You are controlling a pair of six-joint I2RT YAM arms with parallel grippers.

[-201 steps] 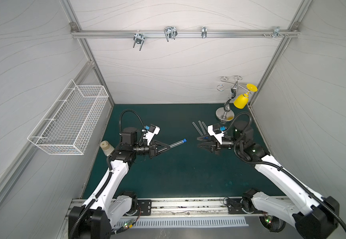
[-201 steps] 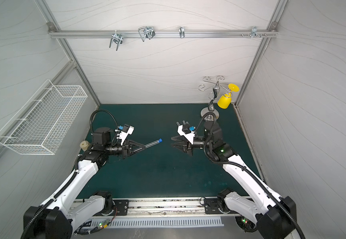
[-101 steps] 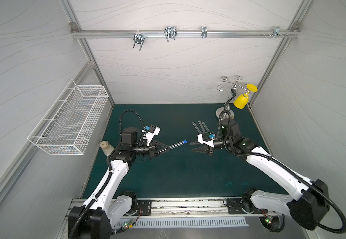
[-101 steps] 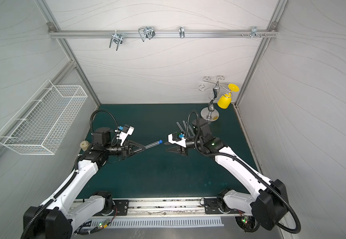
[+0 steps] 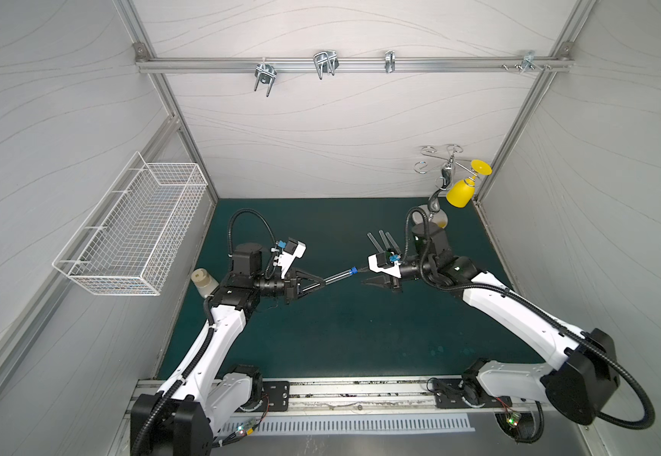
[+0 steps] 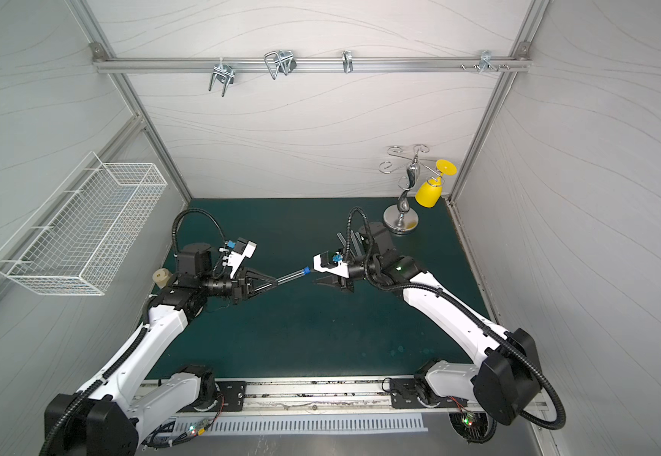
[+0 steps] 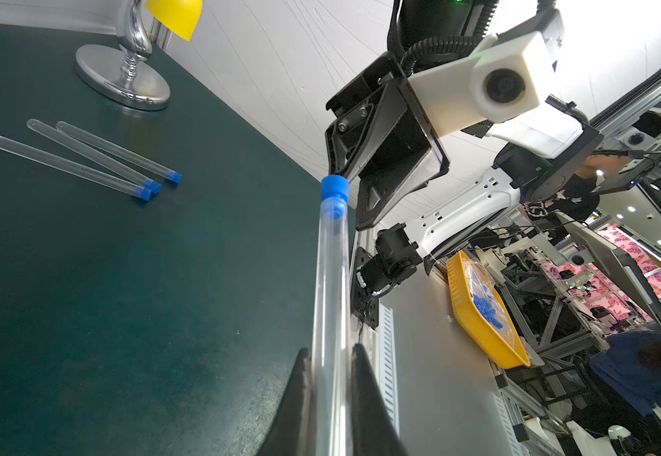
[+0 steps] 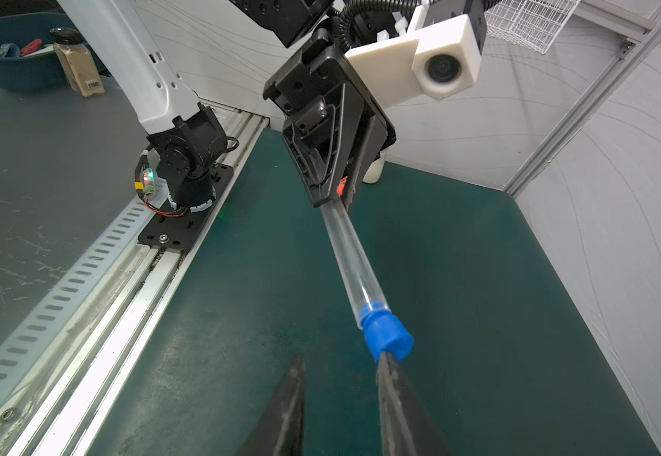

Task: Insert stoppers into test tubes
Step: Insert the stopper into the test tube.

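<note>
My left gripper [image 5: 324, 282] [image 7: 330, 349] is shut on a clear test tube [image 5: 338, 276] [image 7: 330, 284], held level above the green mat and pointing at the right arm. A blue stopper [image 5: 353, 271] [image 8: 386, 335] sits in its mouth. My right gripper [image 5: 362, 275] [image 8: 340, 357] is open at that end. One of its fingers [image 8: 390, 379] touches the stopper's end face and the other stands clear beside it. Three more test tubes [image 7: 84, 158] [image 5: 380, 241] lie on the mat behind the right gripper, each with a blue stopper in it.
A chrome stand [image 6: 401, 221] with a hanging yellow cup [image 5: 459, 191] is at the back right corner. A cream-capped bottle [image 5: 202, 280] stands by the left wall under a white wire basket [image 5: 135, 229]. The arms' base rail [image 5: 321, 395] runs along the front edge.
The right gripper has moved left up to the stoppered end of the tube, and its jaws have narrowed a little. The left arm and its tube have stayed still.
</note>
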